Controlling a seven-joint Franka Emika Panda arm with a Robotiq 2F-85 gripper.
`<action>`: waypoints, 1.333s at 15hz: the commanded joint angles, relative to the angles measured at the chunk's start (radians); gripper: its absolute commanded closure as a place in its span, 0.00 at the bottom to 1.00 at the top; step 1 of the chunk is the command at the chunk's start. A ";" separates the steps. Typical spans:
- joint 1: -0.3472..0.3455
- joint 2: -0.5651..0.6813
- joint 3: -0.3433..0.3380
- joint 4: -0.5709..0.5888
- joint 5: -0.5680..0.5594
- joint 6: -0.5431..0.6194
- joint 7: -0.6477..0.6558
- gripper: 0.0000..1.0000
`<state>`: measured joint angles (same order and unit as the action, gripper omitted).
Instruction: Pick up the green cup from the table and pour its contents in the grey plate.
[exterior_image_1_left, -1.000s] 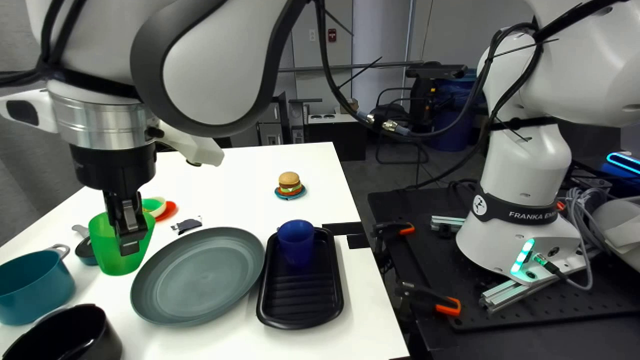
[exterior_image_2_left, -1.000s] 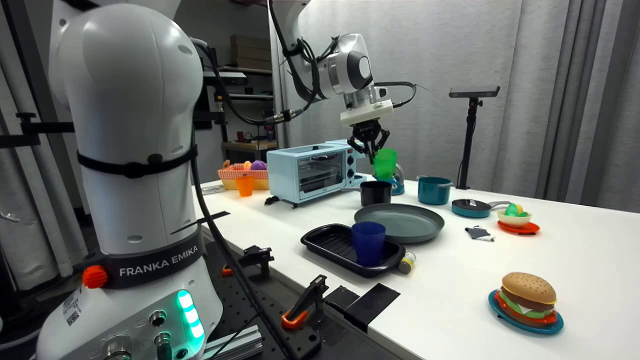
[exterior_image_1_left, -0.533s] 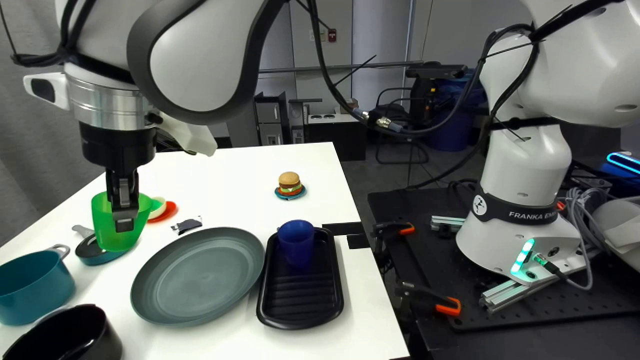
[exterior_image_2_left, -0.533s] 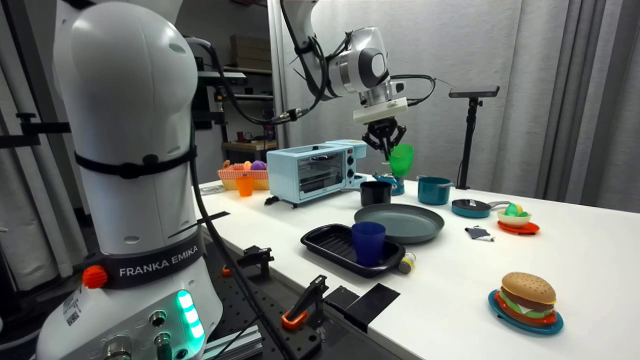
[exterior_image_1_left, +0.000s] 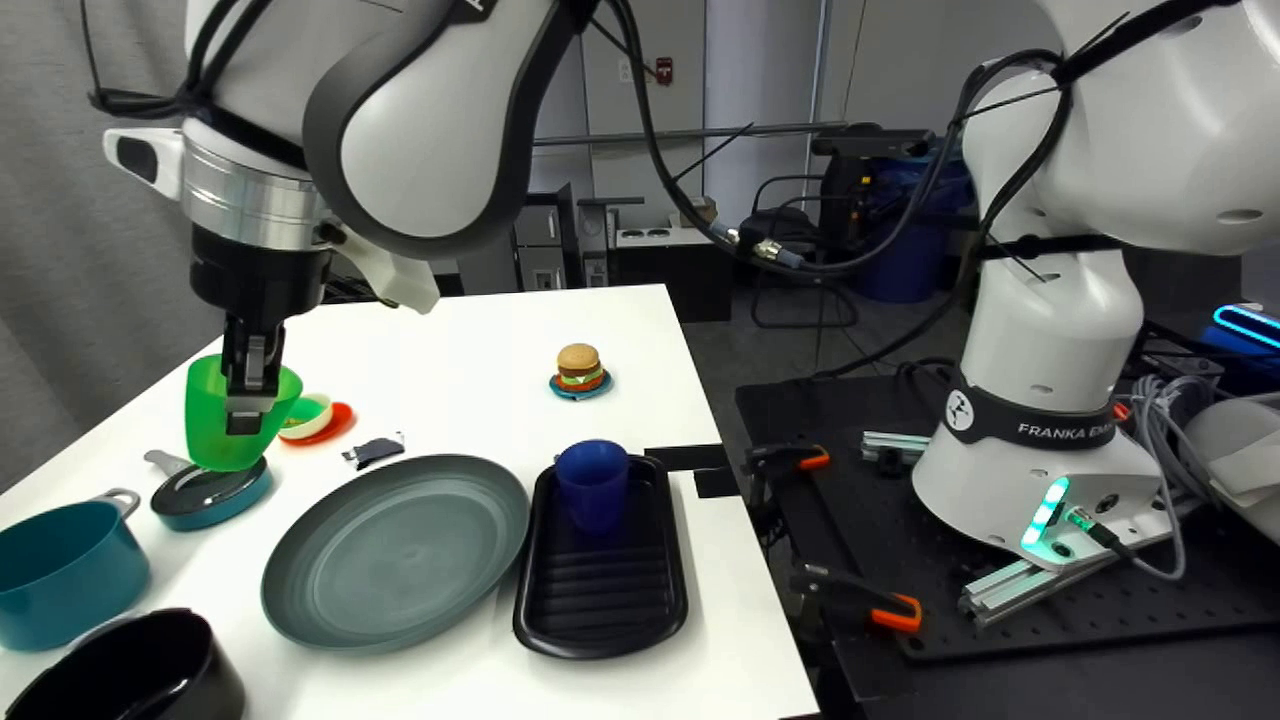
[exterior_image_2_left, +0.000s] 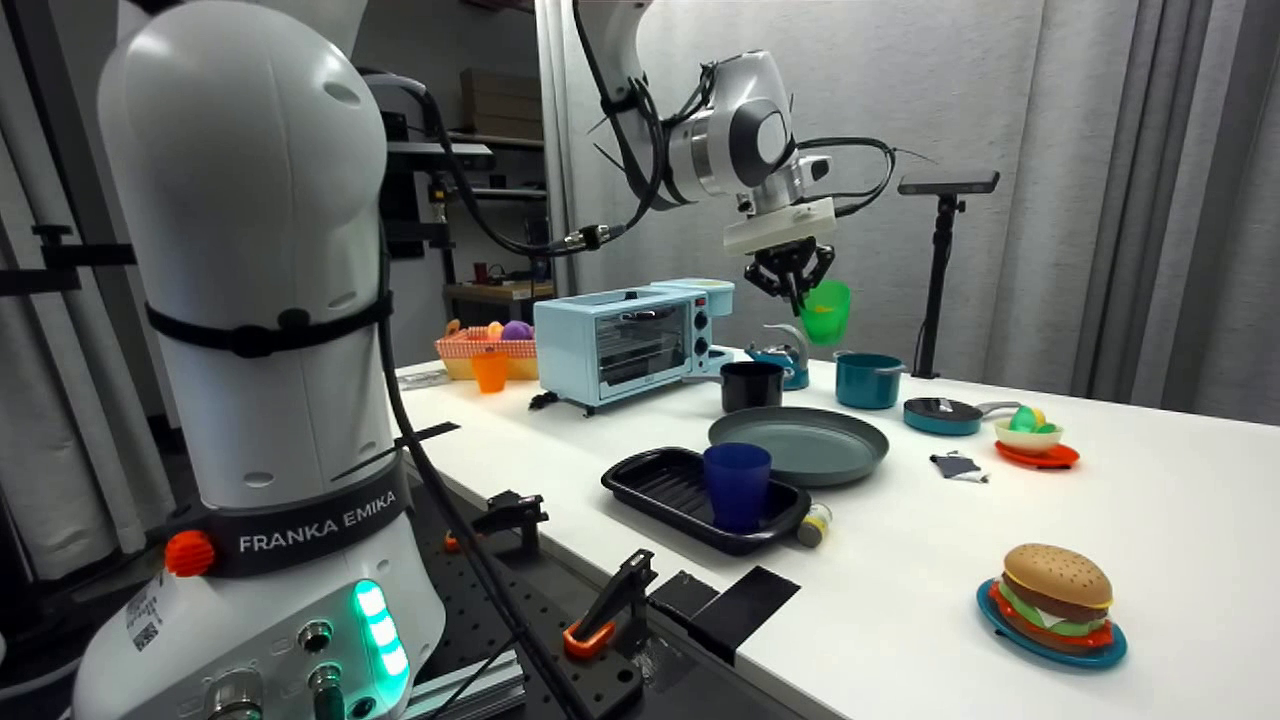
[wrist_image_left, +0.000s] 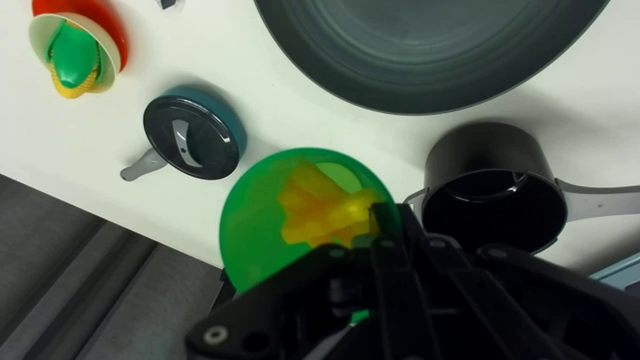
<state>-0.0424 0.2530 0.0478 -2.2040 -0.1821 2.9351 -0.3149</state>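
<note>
The green cup (exterior_image_1_left: 208, 425) is held above the table (exterior_image_1_left: 480, 345) by its side wall; it also shows in an exterior view (exterior_image_2_left: 828, 320) and the wrist view (wrist_image_left: 255, 240). My gripper (wrist_image_left: 397, 212) is shut on that wall, one finger inside the cup; it shows in both exterior views (exterior_image_1_left: 246, 415) (exterior_image_2_left: 798, 302). The cup's yellow contents (wrist_image_left: 320, 215) lie inside it. The cup is roughly upright. The grey plate (exterior_image_1_left: 395, 560) lies on the table apart from the cup, and shows in an exterior view (exterior_image_2_left: 800, 440) and the wrist view (wrist_image_left: 400, 90).
A black pot (wrist_image_left: 485, 150) and a lidded pan (wrist_image_left: 200, 135) stand between cup and plate sides. A teal pot (exterior_image_1_left: 70, 570), a black tray (exterior_image_1_left: 600, 625) with a blue cup (exterior_image_1_left: 592, 485), a cream bowl (wrist_image_left: 42, 35) and a toaster oven (exterior_image_2_left: 570, 355) stand around.
My gripper has carried the green cup higher. In an exterior view it has moved right, past the black pot; in an exterior view it now hangs over the lidded pan's image.
</note>
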 joint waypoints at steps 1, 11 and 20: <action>-0.031 -0.024 0.016 -0.076 0.043 0.122 -0.007 0.99; -0.003 0.002 -0.028 -0.292 0.070 0.609 0.033 0.99; 0.071 0.139 -0.057 -0.336 0.161 0.995 0.040 0.99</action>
<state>-0.0223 0.3405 0.0185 -2.5436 -0.0694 3.8117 -0.2855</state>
